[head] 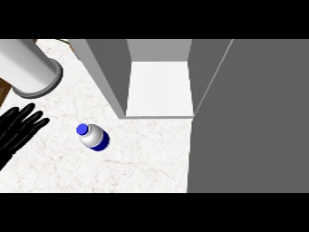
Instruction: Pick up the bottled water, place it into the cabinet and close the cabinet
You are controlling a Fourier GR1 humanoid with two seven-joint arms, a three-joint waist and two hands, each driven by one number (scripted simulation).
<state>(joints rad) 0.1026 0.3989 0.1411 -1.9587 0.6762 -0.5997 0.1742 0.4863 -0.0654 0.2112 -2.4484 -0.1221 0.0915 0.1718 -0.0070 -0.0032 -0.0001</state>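
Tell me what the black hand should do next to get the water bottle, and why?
Probably slide the left hand rightward to the bottled water and curl round it. The hand is open and apart from the bottle, which sits on the counter just before the open cabinet.

Steep downward head view over counter (137,163)

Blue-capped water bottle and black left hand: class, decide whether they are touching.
Apart. The head view shows a strip of bare white marble counter between the open black left hand and the blue-capped white water bottle.
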